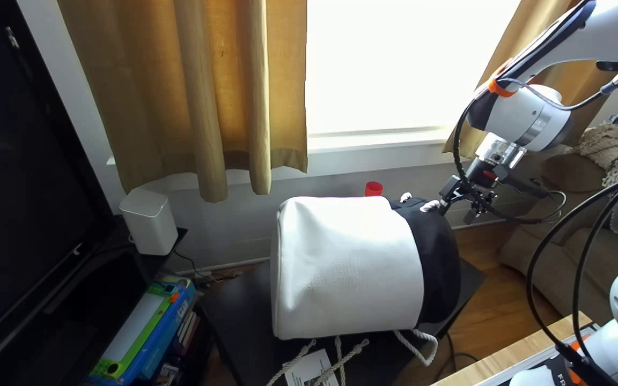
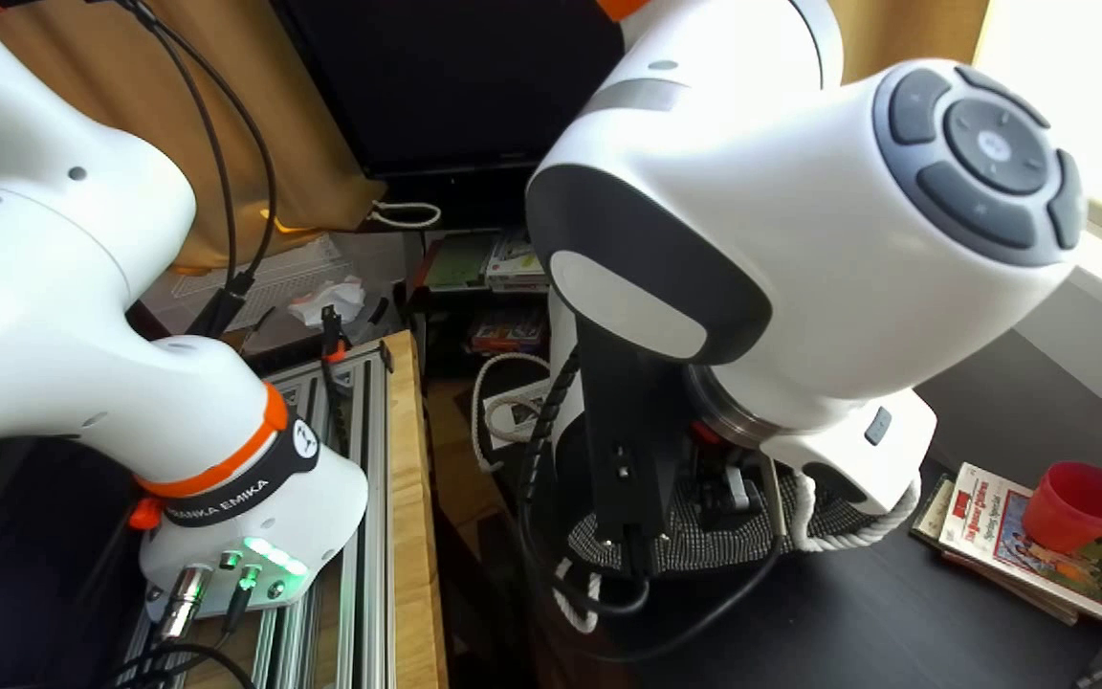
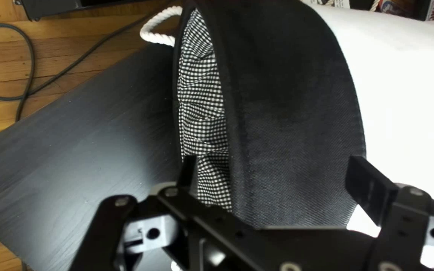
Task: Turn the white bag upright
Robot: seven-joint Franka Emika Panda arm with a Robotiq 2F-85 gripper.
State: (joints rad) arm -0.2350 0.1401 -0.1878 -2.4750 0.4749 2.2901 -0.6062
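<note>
We see the large white cylindrical fabric bag [image 1: 346, 268] lying on its side in the middle of the frame in an exterior view, its black-banded mouth turned toward the right. It rests on the black worktop [image 1: 238, 308]. In the wrist view we find the black-and-white checked lining [image 3: 204, 120] inside the mouth, and a white rope handle [image 3: 159, 38] looping out near the top. The hand [image 3: 272, 167] is spread wide at the bottom of that view, with the black band showing between its fingers; whether they touch the cloth, we cannot tell. At the right of an exterior view a red plastic cup [image 2: 1077, 507] stands on stacked paperback books [image 2: 991, 507]. A white box-shaped device [image 1: 151, 222] stands at left.
</note>
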